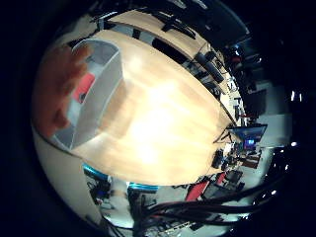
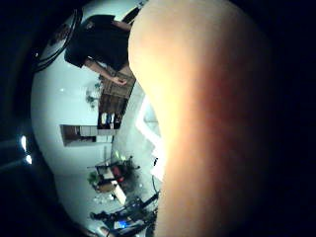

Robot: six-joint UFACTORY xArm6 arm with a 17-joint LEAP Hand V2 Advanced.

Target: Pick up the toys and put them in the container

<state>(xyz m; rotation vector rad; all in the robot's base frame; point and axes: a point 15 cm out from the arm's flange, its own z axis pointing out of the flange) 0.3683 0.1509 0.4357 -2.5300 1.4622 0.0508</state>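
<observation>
Robot hand: none of it shows clearly, so I cannot tell how its fingers stand. Close by, an orange toy (image 2: 212,123) fills the thumb-side view. A grey container (image 1: 98,98) stands near the wooden desk's (image 1: 163,128) edge, with something red (image 1: 85,85) inside. More desks and monitors fill the room behind.

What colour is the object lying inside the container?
Red, inside the grey container; best in the little finger side palm view.
</observation>
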